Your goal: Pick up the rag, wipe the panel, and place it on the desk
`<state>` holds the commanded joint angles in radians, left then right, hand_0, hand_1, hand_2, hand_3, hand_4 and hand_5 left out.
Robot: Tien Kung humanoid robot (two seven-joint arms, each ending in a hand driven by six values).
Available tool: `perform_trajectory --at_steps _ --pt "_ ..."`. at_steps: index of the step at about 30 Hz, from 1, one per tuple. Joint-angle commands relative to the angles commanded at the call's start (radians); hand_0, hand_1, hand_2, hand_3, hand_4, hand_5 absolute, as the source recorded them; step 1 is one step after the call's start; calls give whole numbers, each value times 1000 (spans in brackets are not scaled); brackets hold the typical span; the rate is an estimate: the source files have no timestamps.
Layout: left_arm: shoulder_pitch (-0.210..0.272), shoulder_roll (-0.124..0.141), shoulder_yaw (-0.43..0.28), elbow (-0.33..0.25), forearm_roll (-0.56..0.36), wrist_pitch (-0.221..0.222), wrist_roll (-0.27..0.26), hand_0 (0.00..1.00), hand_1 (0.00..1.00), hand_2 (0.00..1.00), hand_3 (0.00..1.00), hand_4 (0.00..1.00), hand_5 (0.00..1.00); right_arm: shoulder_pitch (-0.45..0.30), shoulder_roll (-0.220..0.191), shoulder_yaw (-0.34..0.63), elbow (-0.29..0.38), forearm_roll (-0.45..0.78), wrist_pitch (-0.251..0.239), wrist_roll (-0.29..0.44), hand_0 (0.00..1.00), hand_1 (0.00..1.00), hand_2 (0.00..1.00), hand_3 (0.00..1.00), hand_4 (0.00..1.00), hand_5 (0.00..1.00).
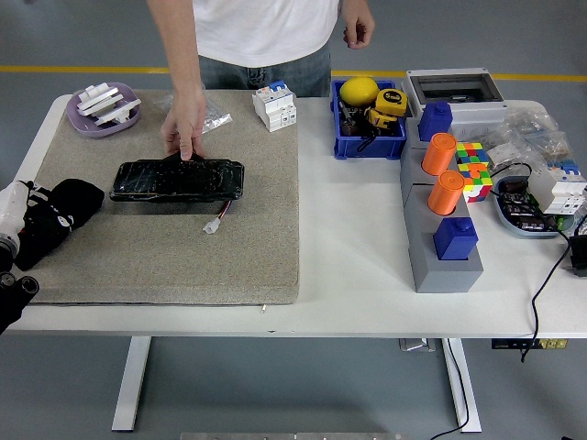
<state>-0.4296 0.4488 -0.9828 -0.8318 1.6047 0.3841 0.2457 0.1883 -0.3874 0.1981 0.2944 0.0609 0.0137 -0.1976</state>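
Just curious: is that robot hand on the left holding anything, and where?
The left hand grips the black rag by its near-left end; the rest lies on the mat.

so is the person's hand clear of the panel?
No, the person's hand rests on the far edge of the black panel.

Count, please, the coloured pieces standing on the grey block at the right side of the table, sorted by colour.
Orange cylinders: 2
Blue blocks: 2
Total: 4, all standing on the grey block.
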Motion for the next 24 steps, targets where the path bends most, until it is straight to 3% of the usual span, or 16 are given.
perform_trajectory --at_steps 4,5,10,11,16,17,24 --pt "0 1 3 3 -19 9 -16 460 432 507 536 630 2 2 1 -7 -2 10 1 5 706 698 694 638 998 557" --pt "1 1 3 3 -24 9 -17 415 376 493 520 551 2 2 1 -8 -2 12 1 6 705 697 694 637 998 557" --pt "3 1 5 4 -39 19 -25 415 376 493 520 551 2 1 2 -6 -2 9 1 4 705 697 694 637 998 557" --pt "3 2 5 4 -42 19 -27 376 289 471 482 533 2 1 2 -6 -2 9 1 4 706 697 694 636 998 556" --pt "3 4 7 4 -41 22 -23 376 289 471 482 533 2 1 2 -9 -3 17 1 7 706 697 694 636 998 556" --pt "3 4 7 3 -39 22 -22 349 218 456 448 425 2 2 3 -8 -3 15 1 6 704 697 694 635 998 556" --pt "2 6 2 -4 -40 20 -18 338 198 453 442 393 2 3 5 -10 -3 19 1 7 705 696 694 636 998 556"
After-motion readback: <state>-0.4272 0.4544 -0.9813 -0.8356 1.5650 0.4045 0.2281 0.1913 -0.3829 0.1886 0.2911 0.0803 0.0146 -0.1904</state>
